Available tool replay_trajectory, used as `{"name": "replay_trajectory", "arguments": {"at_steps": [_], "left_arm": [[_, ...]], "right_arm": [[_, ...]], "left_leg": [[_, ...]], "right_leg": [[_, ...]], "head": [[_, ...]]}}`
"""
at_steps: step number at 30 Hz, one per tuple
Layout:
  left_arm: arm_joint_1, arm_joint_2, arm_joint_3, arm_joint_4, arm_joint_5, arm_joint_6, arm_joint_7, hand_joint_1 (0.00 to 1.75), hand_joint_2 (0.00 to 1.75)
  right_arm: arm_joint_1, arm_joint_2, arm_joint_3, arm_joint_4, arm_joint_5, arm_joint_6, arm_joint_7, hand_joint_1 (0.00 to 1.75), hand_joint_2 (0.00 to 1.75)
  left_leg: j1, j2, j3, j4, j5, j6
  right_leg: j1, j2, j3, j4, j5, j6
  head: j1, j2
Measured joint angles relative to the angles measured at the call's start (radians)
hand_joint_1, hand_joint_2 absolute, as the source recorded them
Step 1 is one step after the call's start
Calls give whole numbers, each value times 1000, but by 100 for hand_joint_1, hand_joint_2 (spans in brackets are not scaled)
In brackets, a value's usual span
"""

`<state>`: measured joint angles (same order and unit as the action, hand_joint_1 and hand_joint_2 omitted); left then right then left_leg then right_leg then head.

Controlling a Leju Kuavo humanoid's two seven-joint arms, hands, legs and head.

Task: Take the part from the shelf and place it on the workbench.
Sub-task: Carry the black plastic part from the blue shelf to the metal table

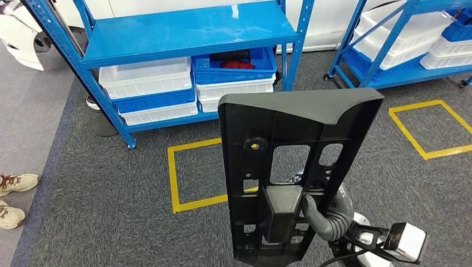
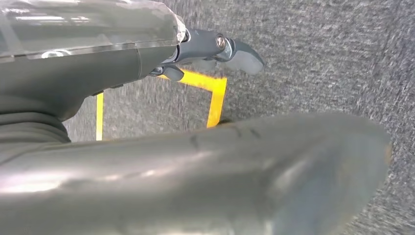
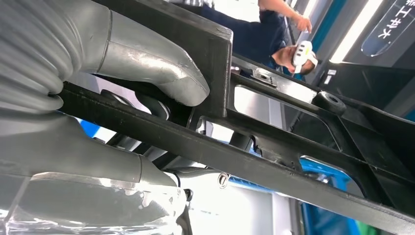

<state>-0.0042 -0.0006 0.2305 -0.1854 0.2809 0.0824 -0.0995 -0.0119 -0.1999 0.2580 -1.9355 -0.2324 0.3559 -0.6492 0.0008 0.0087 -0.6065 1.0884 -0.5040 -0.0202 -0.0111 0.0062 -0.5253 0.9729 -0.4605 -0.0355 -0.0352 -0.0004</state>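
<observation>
1. Part [image 1: 289,139], a black ribbed plastic panel with cut-out windows, is seen upright in the head view, held off the grey carpet [image 1: 111,211] in front of the blue shelf [image 1: 189,33]. It is gripped low down by the right hand [image 1: 325,214], whose thick grey thumb is wrapped round a rib beside the raised block. White and blue bins [image 1: 147,78] are stacked on the shelf's lower level, a yellow taped square [image 1: 173,178] is marked on the carpet behind the part, and a person's shoes [image 1: 14,183] are seen at the carpet's left edge.

2. In the left wrist view, the left hand [image 2: 215,49] is held over the carpet with nothing in it; its fingers are seen extended above a corner of yellow tape [image 2: 215,93].

3. In the right wrist view, the right hand [image 3: 122,54] is closed on the part [image 3: 274,147], the thumb pressed on one face and dark fingers hooked through an opening from the other side. A person [image 3: 274,34] is seen beyond the part.
</observation>
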Motion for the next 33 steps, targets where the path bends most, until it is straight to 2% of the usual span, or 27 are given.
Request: {"name": "replay_trajectory", "arguments": {"at_steps": [2, 3, 4, 5, 7, 8, 9, 10, 12, 13, 14, 16, 17, 18, 19, 20, 21, 22, 23, 24, 25, 27, 28, 29, 31, 32, 33], "left_arm": [[0, 3, 0, 0, -1, -1, 0, 0, 0], [0, 4, 0, 0, -1, -1, 0, 0, 0], [0, 4, 0, 0, -1, -2, 0, 0, 0], [0, 5, 0, 0, -1, -2, 0, 0, 0], [0, 7, 1, 0, -1, -3, 0, 0, 0], [1, 8, 2, 0, -1, -5, -1, 0, 0], [1, 8, 3, 0, -1, -7, -2, 0, 0], [1, 10, 5, 0, -1, -9, -3, 0, 0], [-2, 13, 9, 0, -1, -12, -6, 0, 0], [-3, 14, 13, 0, -1, -12, -7, 0, 0], [-2, 15, 17, 0, -1, -12, -8, 0, 0], [1, 16, 24, 0, 0, -10, -8, 0, 0], [2, 17, 26, 0, 0, -7, -8, 0, 0], [3, 18, 28, 0, 1, -3, -9, 0, 0], [3, 19, 30, 0, 2, 4, -10, 0, 0], [1, 19, 33, 0, 3, 15, -13, 0, 0], [0, 20, 37, 0, 4, 29, -16, 0, 0], [-2, 20, 42, 0, 6, 44, -21, 0, 0], [-3, 20, 47, 0, 9, 58, -25, 0, 0], [-4, 21, 52, 0, 12, 69, -29, 0, 0], [-5, 21, 56, 0, 15, 76, -31, 0, 0], [-7, 22, 62, 0, 19, 84, -35, 0, 0], [-8, 21, 66, 0, 20, 87, -37, 0, 0], [-8, 21, 69, 0, 20, 92, -38, 0, 0], [-7, 21, 73, 0, 14, 99, -39, 0, 0], [-5, 22, 74, 0, 9, 100, -39, 0, 0], [-3, 21, 74, 0, 3, 99, -38, 0, 0]], "right_arm": [[3, -1, -5, -7, 10, -1, -1, 175, 175], [4, -1, -7, -8, 12, -1, -1, 175, 175], [6, -2, -8, -9, 14, -1, -1, 175, 175], [7, -2, -9, -11, 15, -1, -1, 175, 175], [7, -2, -12, -15, 24, -6, -1, 175, 175], [7, -2, -13, -17, 35, -11, -1, 175, 175], [6, -2, -13, -21, 49, -18, 0, 175, 175], [7, -3, -14, -26, 68, -28, 0, 175, 175], [10, -9, -14, -45, 103, -55, -2, 175, 175], [12, -15, -14, -59, 118, -71, -5, 175, 175], [14, -22, -14, -72, 127, -83, -9, 175, 175], [17, -34, -14, -94, 138, -98, -16, 175, 175], [17, -40, -14, -101, 138, -101, -17, 175, 175], [18, -45, -14, -107, 136, -103, -18, 175, 175], [18, -49, -14, -112, 130, -104, -19, 175, 175], [19, -53, -14, -119, 123, -101, -18, 175, 175], [19, -55, -15, -126, 115, -97, -16, 175, 175], [20, -56, -17, -136, 109, -90, -13, 175, 175], [21, -56, -18, -147, 104, -83, -9, 175, 175], [23, -56, -20, -157, 101, -76, -5, 175, 175], [26, -56, -21, -165, 99, -71, -1, 175, 175], [33, -56, -23, -178, 97, -66, 4, 175, 175], [35, -56, -24, -183, 95, -64, 6, 175, 175], [35, -54, -24, -187, 92, -59, 10, 175, 175], [32, -51, -24, -191, 79, -43, 23, 175, 175], [30, -49, -25, -190, 70, -35, 32, 175, 175], [29, -48, -27, -190, 58, -28, 43, 175, 175]], "left_leg": [[4, -1, -52, 141, -74, -8], [5, -1, -64, 183, -87, -11], [7, -1, -58, 186, -79, -12], [9, -4, -31, 148, -54, -13], [12, -31, 57, 0, 2, -9], [13, -49, 89, -58, 17, -6], [13, -62, 108, -94, 22, -2], [12, -67, 112, -104, 19, 1], [13, -49, 106, -110, 26, 11], [15, -39, 105, -114, 30, 20], [17, -27, 103, -118, 35, 27], [17, -4, 95, -120, 40, 37], [16, 8, 91, -120, 41, 38], [16, 21, 88, -119, 43, 37], [15, 33, 85, -118, 44, 37], [15, 44, 84, -117, 44, 36], [15, 55, 84, -115, 43, 34], [14, 64, 84, -112, 41, 31], [11, 72, 84, -107, 39, 26], [8, 81, 84, -104, 37, 20], [6, 89, 84, -102, 35, 14], [6, 103, 86, -101, 32, 1], [7, 94, 84, -94, 24, -6], [9, 73, 75, -69, 5, -11], [12, 20, 27, 43, -63, -19], [12, 7, -6, 116, -97, -19], [12, 2, -33, 175, -117, -19]], "right_leg": [[1, 11, -14, 2, 9, -3], [1, 18, -20, 5, 12, -1], [1, 26, -25, 8, 15, 0], [0, 34, -30, 12, 16, 2], [0, 51, -38, 22, 18, 7], [1, 59, -43, 26, 20, 11], [1, 67, -48, 29, 23, 17], [0, 75, -53, 30, 27, 24], [-1, 87, -61, 32, 33, 37], [0, 76, -69, 44, 25, 41], [0, 58, -85, 73, 4, 44], [-2, 16, -143, 192, -65, 50], [-4, 7, -174, 262, -97, 55], [-5, 2, -195, 311, -113, 59], [-6, -1, -197, 326, -111, 61], [-6, -5, -176, 298, -90, 61], [-6, -15, -137, 234, -59, 60], [-4, -37, -92, 157, -35, 56], [-1, -56, -57, 93, -18, 50], [3, -69, -36, 53, -10, 43], [7, -74, -31, 37, -12, 36], [7, -51, -37, 37, -7, 23], [5, -41, -38, 35, -4, 17], [4, -31, -40, 33, 0, 10], [3, -12, -44, 31, 5, 1], [4, 0, -47, 31, 7, -2], [6, 12, -50, 32, 8, -3]], "head": [[0, 0], [0, 0], [0, 0], [0, 0], [0, 0], [0, 0], [0, 0], [0, 0], [0, 0], [0, 0], [0, 0], [0, 0], [0, 0], [0, 0], [0, 0], [0, 0], [0, 0], [0, 0], [0, 0], [0, 0], [0, 0], [0, 0], [0, 0], [0, 0], [0, 0], [0, 0], [0, 0]]}}
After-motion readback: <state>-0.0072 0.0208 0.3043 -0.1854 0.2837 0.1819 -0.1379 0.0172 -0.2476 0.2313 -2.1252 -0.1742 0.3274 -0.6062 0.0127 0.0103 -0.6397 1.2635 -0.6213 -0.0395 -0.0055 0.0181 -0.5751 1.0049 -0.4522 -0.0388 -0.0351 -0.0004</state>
